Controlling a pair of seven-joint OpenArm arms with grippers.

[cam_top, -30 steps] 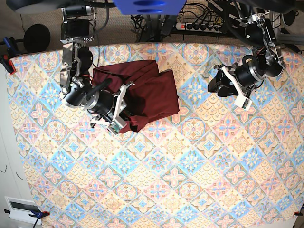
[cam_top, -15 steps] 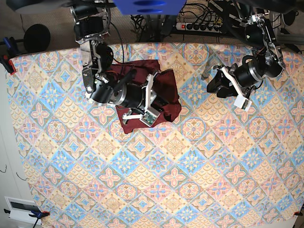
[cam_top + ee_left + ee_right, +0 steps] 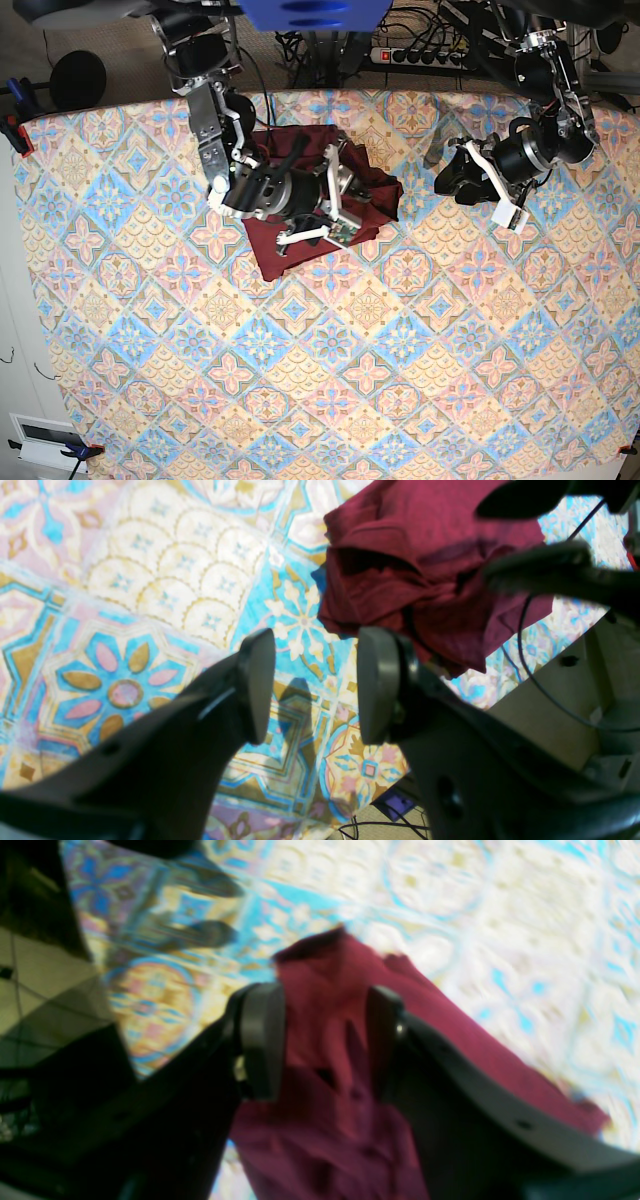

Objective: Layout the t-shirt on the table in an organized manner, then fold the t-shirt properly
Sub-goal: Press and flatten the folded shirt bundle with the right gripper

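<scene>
Okay, right tool [image 3: 320, 1040] has just let go: a second ago it was pinched on the t-shirt [image 3: 345, 195] at the front middle of the heap; now its fingers [image 3: 260, 1040] stand apart with maroon cloth loose between them, nothing clamped. Over that second the arm dragged the cloth across toward centre-back, so the shirt went from a wider flattish spread to a tighter bundle.

Shirt sits at the back-centre of the surface [image 3: 400, 380], bunched and folded over itself, partly hidden under the right arm. Left wrist view shows thick rolled layers and a dark pocket in the heap. No sleeve or hem I can pick out.

Left tool [image 3: 315, 685] hasn't moved: hovering over bare patterned cloth, well apart from the shirt, fingers spread with nothing in them.

What it means: my read is that was a fold-over or reposition drop, not a clean fold. Layout isn't done; the garment isn't flat, edges aren't squared. Next probably needs both tools on opposite corners to pull it open. Risk: grabbing multiple layers from this heap.
</scene>
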